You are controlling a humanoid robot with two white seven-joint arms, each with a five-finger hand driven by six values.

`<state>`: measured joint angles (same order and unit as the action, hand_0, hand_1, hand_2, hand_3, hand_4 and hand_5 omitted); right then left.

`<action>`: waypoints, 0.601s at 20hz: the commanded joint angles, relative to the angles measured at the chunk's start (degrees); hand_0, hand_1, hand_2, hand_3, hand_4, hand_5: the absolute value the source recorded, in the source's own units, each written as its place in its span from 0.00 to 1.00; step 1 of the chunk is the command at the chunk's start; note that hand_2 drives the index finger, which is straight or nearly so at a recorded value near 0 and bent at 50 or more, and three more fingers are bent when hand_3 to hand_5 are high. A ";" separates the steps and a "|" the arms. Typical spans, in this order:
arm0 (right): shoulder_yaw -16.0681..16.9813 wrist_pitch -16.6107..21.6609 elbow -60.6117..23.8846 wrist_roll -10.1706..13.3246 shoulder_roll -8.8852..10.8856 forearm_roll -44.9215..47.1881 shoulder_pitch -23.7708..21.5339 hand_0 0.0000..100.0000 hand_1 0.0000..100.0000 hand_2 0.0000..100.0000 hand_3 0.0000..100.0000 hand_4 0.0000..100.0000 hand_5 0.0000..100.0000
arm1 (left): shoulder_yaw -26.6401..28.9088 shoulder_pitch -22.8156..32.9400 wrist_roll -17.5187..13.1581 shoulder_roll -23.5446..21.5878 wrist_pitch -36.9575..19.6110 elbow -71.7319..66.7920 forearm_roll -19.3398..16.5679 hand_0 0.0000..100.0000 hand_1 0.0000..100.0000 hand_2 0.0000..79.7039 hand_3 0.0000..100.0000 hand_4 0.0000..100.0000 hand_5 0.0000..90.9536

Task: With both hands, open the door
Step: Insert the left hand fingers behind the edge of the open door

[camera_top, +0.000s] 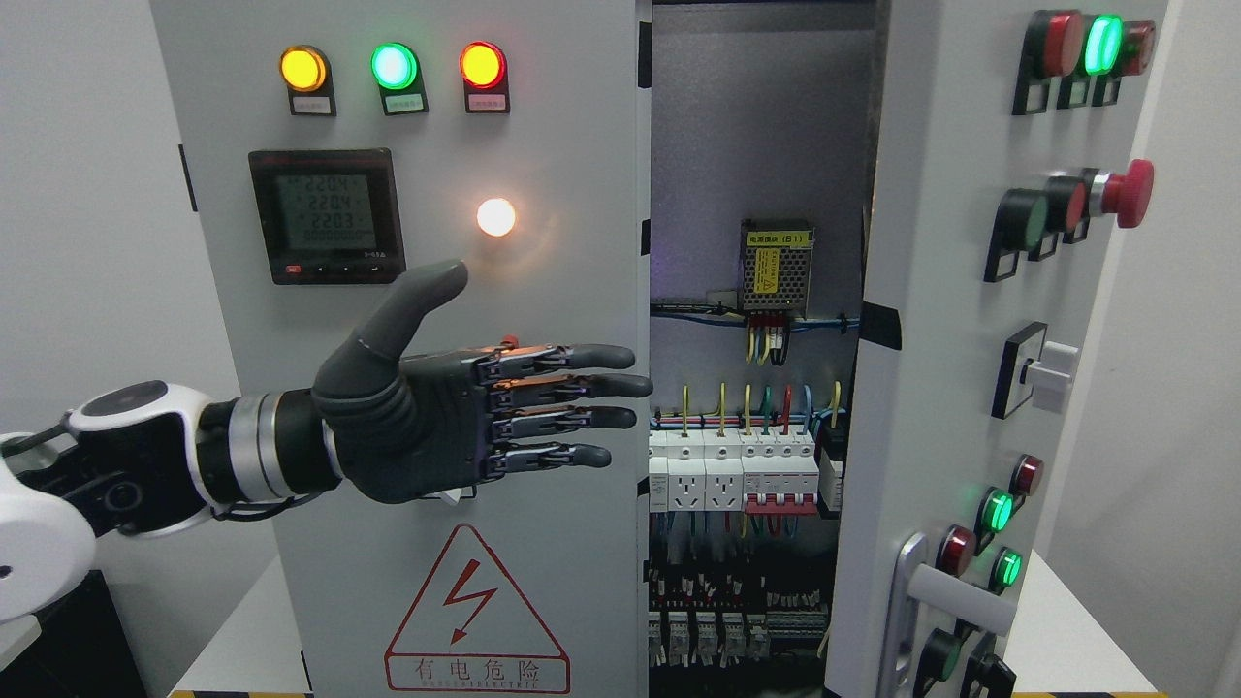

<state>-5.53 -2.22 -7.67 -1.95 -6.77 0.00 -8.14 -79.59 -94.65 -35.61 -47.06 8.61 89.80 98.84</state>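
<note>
Now, left hand flat, fingertips at left door edge

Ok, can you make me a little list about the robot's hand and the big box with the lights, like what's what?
left hand: open, fingers straight, pointing toward the gap between the doors
right hand: not in view
left door: closed or nearly so, facing the camera
right door: swung open, seen at an angle
inside the cabinet: coloured wires and rows of white breakers
top lights on left door: yellow, green, orange-red, all lit
meter screen: lit, showing numbers
warning triangle: red lightning sign, low on left door
red mushroom button: on right door
</note>
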 commanded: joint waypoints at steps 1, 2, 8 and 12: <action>0.00 0.02 0.02 0.01 0.00 1.41 0.05 0.00 0.00 0.00 0.00 0.00 0.00 | -0.21 -0.71 2.64 13.39 -0.18 -0.15 1.00 0.00 0.00 0.00 0.00 0.03 0.00; 0.00 -0.07 -0.06 0.01 0.00 1.41 -0.03 0.00 0.00 0.00 0.00 0.00 0.00 | -0.21 -0.71 3.26 13.92 -0.26 -0.15 1.09 0.00 0.00 0.00 0.00 0.03 0.00; 0.00 -0.07 0.02 0.01 0.00 1.41 0.05 0.00 0.00 0.00 0.00 0.00 0.00 | 0.32 -0.88 7.31 17.52 -0.27 -0.33 5.30 0.00 0.00 0.00 0.00 0.03 0.00; 0.00 0.02 -0.06 0.01 0.00 1.41 0.05 0.00 0.00 0.00 0.00 0.00 0.00 | 0.49 -1.59 7.84 20.25 -0.27 -0.41 5.92 0.00 0.00 0.00 0.00 0.03 0.00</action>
<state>-5.54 -2.22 -7.66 -1.95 -6.77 0.00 -8.12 -79.46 -95.68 -28.36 -35.66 8.38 89.60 102.83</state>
